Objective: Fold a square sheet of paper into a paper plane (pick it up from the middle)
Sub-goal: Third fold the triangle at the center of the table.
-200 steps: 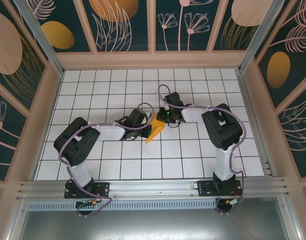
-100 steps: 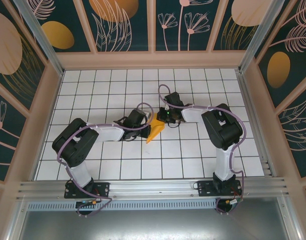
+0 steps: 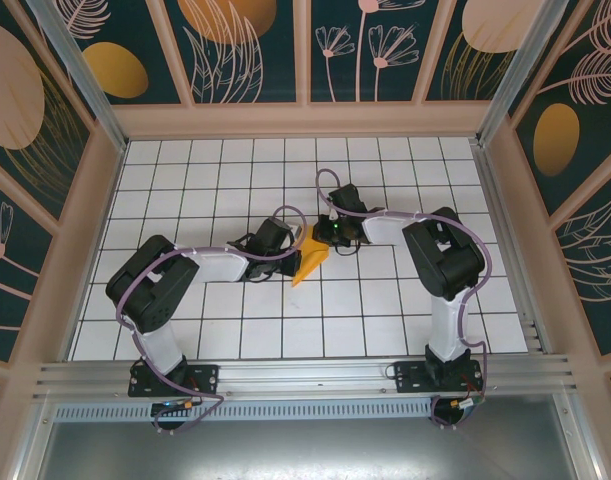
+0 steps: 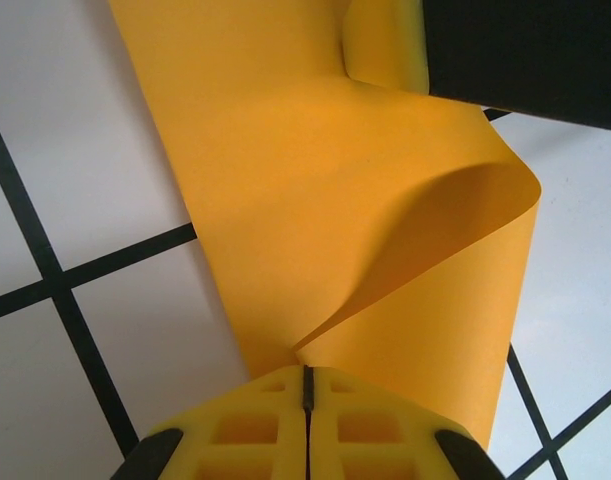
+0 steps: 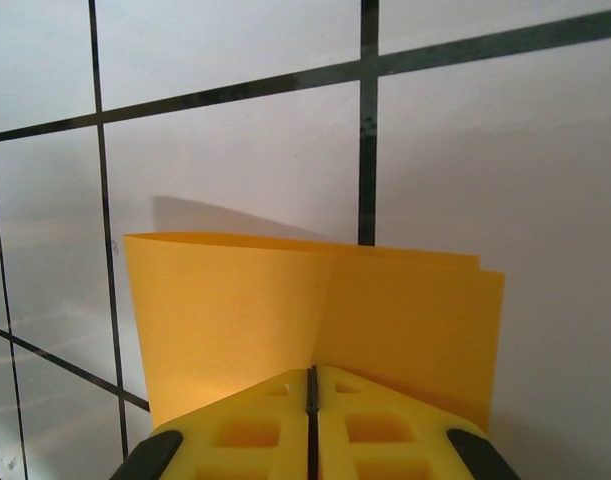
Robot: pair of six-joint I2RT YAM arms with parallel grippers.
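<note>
The square sheet of paper (image 3: pixel 311 261) is a folded orange-yellow strip at mid-table, its pointed end toward the near side. My left gripper (image 3: pixel 293 250) comes at it from the left. In the left wrist view its yellow fingers (image 4: pixel 235 430) are shut on the paper (image 4: pixel 315 200) at the left gripper (image 4: pixel 307 375), and a loose layer bulges up to the right. My right gripper (image 3: pixel 326 237) holds the far end. In the right wrist view the right gripper (image 5: pixel 311 372) is shut on the paper's (image 5: pixel 285 300) doubled edge, which stands upright in front of the jaws.
The white tiled table (image 3: pixel 405 310) is walled by pale rails, with patterned panels behind. The right arm's black link (image 4: pixel 525 50) sits close above the paper's far end in the left wrist view. Free tiles lie on every side of the paper.
The left arm's elbow and cable shifted slightly. The paper and both grippers stay where they were.
</note>
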